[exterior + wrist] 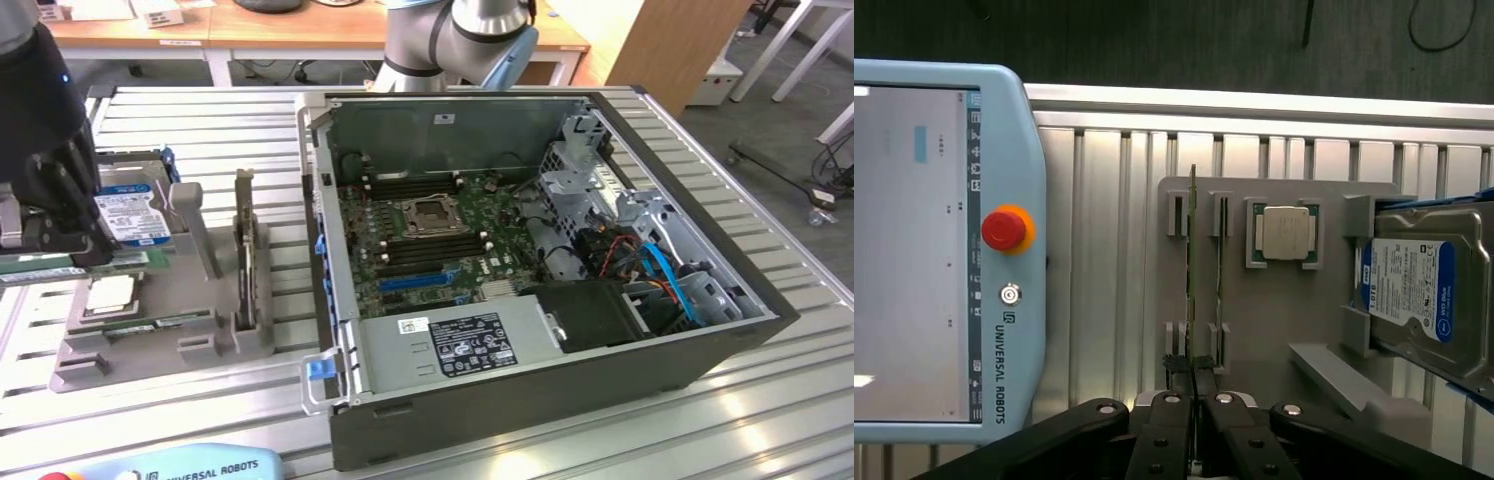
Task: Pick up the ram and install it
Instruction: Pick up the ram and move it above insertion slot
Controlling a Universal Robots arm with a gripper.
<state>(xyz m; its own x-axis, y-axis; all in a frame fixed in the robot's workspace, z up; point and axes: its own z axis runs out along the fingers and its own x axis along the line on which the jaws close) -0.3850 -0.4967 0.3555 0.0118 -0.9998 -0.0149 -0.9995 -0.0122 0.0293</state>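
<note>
The gripper (1194, 372) has its fingers pinched closed on the ram (1193, 260). The ram shows edge-on as a thin line running away from the fingertips, over the slotted end of the grey holder (1274, 320). A second stick (1220, 260) sits just beside it in the neighbouring slots, and the silver processor chip (1287, 232) and the hard drive (1409, 290) lie further along the holder. The ram's lower edge is clear of its slots. The open computer case (534, 250) stands well apart, at the exterior view's right of the holder.

I would judge the stick light and stiff but fragile. It is a bare board that should be taken across its flat faces near the middle, as here, keeping off the contact edge. Held near its middle, it looks less liable to pivot or slip if knocked
</note>
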